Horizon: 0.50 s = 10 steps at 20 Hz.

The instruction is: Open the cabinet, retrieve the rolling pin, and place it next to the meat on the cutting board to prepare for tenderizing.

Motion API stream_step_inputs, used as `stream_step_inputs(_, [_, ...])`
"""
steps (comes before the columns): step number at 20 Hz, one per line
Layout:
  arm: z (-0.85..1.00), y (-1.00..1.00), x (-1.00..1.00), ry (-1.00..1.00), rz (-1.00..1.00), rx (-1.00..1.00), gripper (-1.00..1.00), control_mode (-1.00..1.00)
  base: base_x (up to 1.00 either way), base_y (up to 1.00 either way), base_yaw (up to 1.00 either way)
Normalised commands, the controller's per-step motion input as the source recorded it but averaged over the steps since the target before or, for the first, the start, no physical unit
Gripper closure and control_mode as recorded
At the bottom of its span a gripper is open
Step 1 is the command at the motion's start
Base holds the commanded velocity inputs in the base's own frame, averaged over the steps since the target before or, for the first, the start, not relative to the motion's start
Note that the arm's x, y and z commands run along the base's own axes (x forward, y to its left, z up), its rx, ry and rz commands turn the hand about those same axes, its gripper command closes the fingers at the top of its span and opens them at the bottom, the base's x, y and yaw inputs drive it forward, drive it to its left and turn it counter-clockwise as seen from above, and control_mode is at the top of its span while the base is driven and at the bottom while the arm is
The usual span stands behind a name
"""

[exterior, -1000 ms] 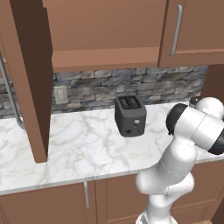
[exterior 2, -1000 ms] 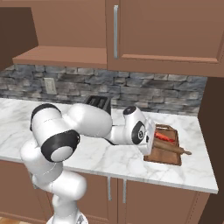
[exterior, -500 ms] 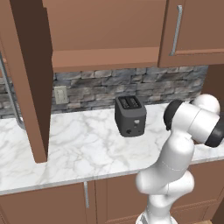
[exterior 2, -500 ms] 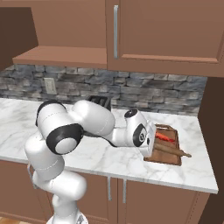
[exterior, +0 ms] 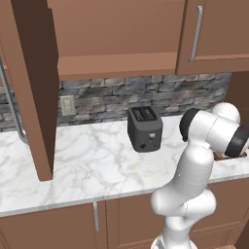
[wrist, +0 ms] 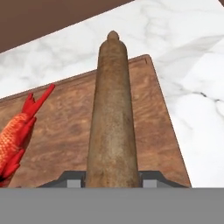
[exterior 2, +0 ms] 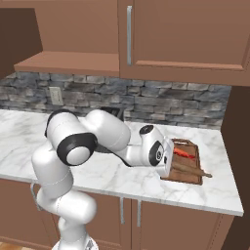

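The rolling pin [wrist: 111, 109] lies lengthwise on the cutting board [wrist: 65, 127], its far handle end pointing away from the hand. My gripper [wrist: 111, 177] is shut on its near end, a finger pressed against each side. The red meat [wrist: 13, 140] rests on the board just left of the pin. From the right base view, the gripper [exterior 2: 171, 163] sits low at the board's [exterior 2: 195, 179] left edge. There the pin [exterior 2: 193, 171] lies along the front, with the meat [exterior 2: 184, 154] behind it. The cabinet door [exterior: 34, 87] stands swung open at the left.
A dark grey toaster [exterior: 144, 127] stands on the marble counter [exterior: 87, 160] against the stone backsplash, left of the arm. The open cabinet door juts out over the counter's left part. Shut wall cabinets [exterior 2: 185, 34] hang above the board. A tall brown panel [exterior 2: 239, 161] bounds the counter on the right.
The arm's elbow has shifted slightly toward the board. The rolling pin has come down onto the cutting board beside the meat, still between the fingers.
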Motion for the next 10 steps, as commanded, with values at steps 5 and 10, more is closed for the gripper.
stream_step_inputs(5, [-0.06, -0.05, 0.07, 0.0, 0.03, 0.0, -1.0, -1.0, 0.0, 0.0, 0.0])
stream_step_inputs(10, [0.0, -0.09, 0.01, -0.03, 0.03, 0.0, -1.0, -1.0, 0.0, 0.0, 0.0])
